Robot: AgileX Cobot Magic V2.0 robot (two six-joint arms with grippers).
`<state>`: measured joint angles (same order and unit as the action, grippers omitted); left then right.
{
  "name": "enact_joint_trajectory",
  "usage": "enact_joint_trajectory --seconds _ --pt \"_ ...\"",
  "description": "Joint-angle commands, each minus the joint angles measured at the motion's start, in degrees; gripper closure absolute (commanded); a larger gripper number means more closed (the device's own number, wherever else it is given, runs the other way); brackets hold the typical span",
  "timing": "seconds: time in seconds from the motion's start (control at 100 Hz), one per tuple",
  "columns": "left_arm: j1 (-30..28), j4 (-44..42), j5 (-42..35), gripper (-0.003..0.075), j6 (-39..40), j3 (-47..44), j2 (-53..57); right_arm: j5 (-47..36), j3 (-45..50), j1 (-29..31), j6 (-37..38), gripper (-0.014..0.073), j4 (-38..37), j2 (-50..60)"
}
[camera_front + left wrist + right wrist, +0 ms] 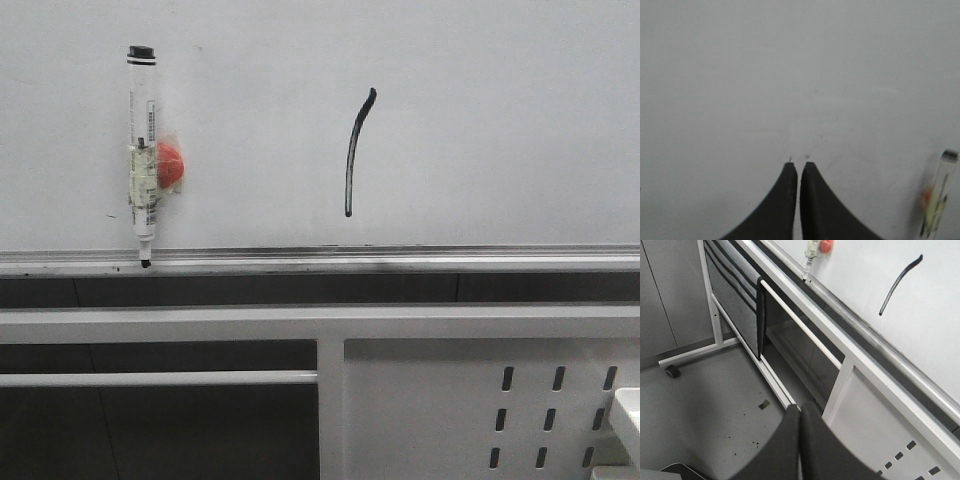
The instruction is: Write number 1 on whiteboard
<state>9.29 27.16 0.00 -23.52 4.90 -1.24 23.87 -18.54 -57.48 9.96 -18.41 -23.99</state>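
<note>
- A large, glossy white whiteboard with a silver metal rail along its lower edge filled the upper part of the front view.
- The number 1, a thin black marker stroke with a small hook at its top, stood near the whiteboard's middle, above the rail.
- A clear-barrelled marker with a black cap hung upright on the whiteboard, left of the stroke, its tip touching the rail; a red round piece was taped to its side.
- The left gripper pointed at bare whiteboard surface, its dark fingers nearly together and empty.
- The right gripper pointed down toward the grey floor below the whiteboard, fingers pressed together, empty.
</note>
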Motion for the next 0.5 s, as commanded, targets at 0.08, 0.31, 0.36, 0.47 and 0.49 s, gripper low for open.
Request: enact_joint_trajectory --seconds 0.08,0.31,0.36,0.47,0.49 --pt "-4.7 -9.2 -5.2 0.0740 10.5 -5.6 3.0 -4.2 -1.5 0.0 0.1 0.0663 -0.7 -0.1" --pt "-10.6 -27.2 2.1 0.0740 24.3 -7.2 2.8 -4.2 -1.5 0.0 0.1 0.0663 -0.8 -0.1" --pt "-10.6 -29.3 4.7 0.0740 25.6 -7.2 2.8 -4.2 -1.5 0.0 0.1 0.0663 -0.8 -0.1" --pt "-10.6 -29.3 13.8 0.0740 25.5 -7.2 2.8 -4.2 -1.5 0.0 0.1 0.0663 -0.8 -0.1" --pt "-10.6 -29.3 15.6 0.0740 25.5 -7.2 2.8 -4.2 -1.5 0.0 0.1 0.0663 -0.8 -0.1"
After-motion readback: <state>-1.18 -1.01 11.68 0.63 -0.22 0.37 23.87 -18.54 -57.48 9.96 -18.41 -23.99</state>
